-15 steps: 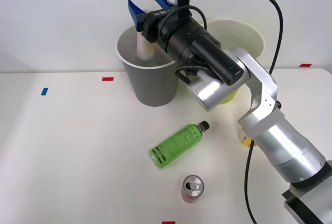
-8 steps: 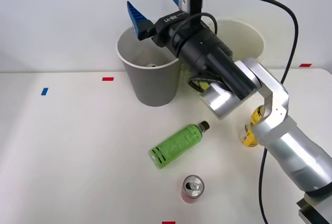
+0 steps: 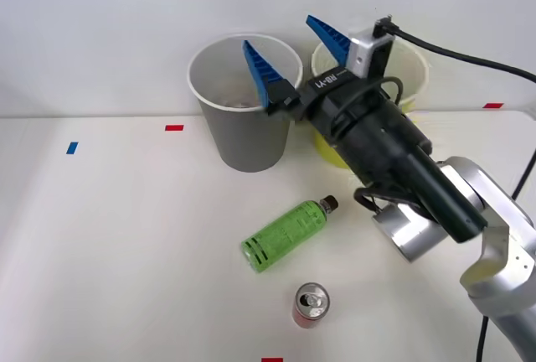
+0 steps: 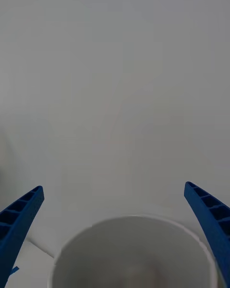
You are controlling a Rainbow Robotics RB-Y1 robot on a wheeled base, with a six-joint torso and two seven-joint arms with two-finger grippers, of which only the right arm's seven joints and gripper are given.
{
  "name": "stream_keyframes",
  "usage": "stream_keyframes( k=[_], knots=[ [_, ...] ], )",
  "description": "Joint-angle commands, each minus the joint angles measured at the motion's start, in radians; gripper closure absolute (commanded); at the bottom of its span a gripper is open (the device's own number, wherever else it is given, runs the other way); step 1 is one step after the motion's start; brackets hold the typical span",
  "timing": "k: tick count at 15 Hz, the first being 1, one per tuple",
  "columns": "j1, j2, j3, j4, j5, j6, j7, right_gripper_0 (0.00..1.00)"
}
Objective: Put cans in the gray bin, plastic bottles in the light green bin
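Observation:
My right gripper [image 3: 293,52] hangs open and empty above the table, its blue fingers spread between the gray bin [image 3: 219,131] and the light green bin [image 3: 328,149]. In the right wrist view the gripper [image 4: 114,188] points level at the wall, the gray bin's white rim [image 4: 134,217] low in view, with nothing between the fingers. A green plastic bottle [image 3: 285,235] with a black cap lies on its side in the middle of the table. A red-pink can [image 3: 311,303] stands upright near the front edge. My arm hides much of the light green bin.
Red tape marks [image 3: 173,127] and a blue one [image 3: 71,147] lie on the white table. A black cable [image 3: 469,54] runs from the wrist off to the right. A plain white wall stands behind the bins.
A can seen at the gray bin's mouth below the fingers has dropped inside. My open gripper has since pulled back to the right.

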Motion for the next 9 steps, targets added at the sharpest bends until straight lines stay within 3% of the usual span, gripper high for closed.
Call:
stream_keyframes(
  k=[1, 6, 9],
  knots=[
    [0.187, -0.062, -0.045, -0.128, 0.001, -0.055, 0.003, 0.0],
    [0.489, -0.111, -0.169, -0.282, -0.002, -0.127, 0.005, 0.0],
    [0.633, -0.12, -0.238, -0.294, -0.005, -0.188, 0.0, 0.0]
  ],
)
